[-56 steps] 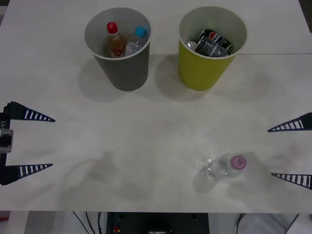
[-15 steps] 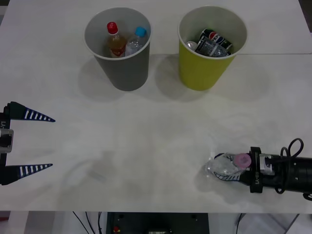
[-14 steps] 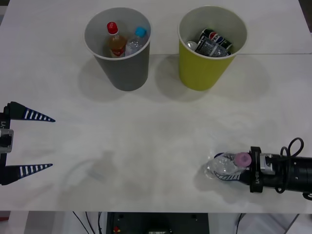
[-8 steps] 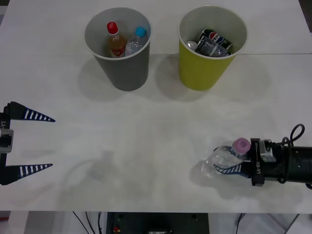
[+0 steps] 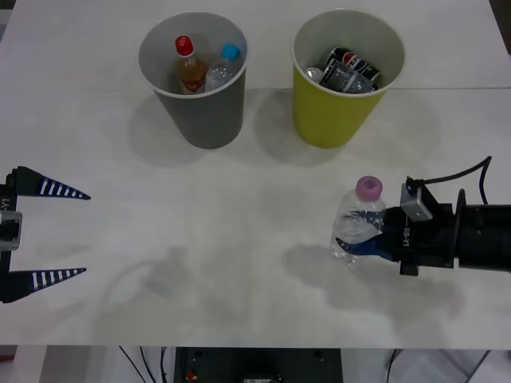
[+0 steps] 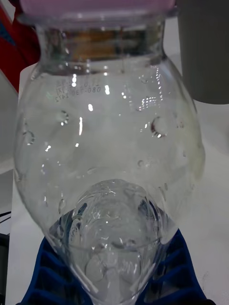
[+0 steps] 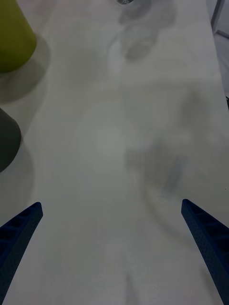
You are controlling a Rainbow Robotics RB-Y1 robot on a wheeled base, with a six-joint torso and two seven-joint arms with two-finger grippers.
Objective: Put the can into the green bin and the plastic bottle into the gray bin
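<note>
My right gripper (image 5: pixel 361 238) is shut on the plastic bottle (image 5: pixel 357 223), a small clear one with a pink cap, held upright above the table at the right. Up close, the bottle (image 6: pixel 109 157) sits between the blue fingers (image 6: pixel 181 271). The gray bin (image 5: pixel 194 78) stands at the back left with a red-capped bottle and a blue-capped bottle inside. Beside it on the right, the green bin (image 5: pixel 345 76) holds several cans (image 5: pixel 349 70). My left gripper (image 5: pixel 48 233) hangs open at the table's left edge, away from everything.
The white table (image 5: pixel 239 223) stretches between the bins and the arms. The green bin's wall (image 7: pixel 12 33) and the gray bin's edge (image 7: pixel 7 143) show in the left wrist view. The bottle's shadow lies on the table below it.
My right gripper came in from the right, closed on the standing bottle, and has lifted it toward the back. The left arm has not moved.
</note>
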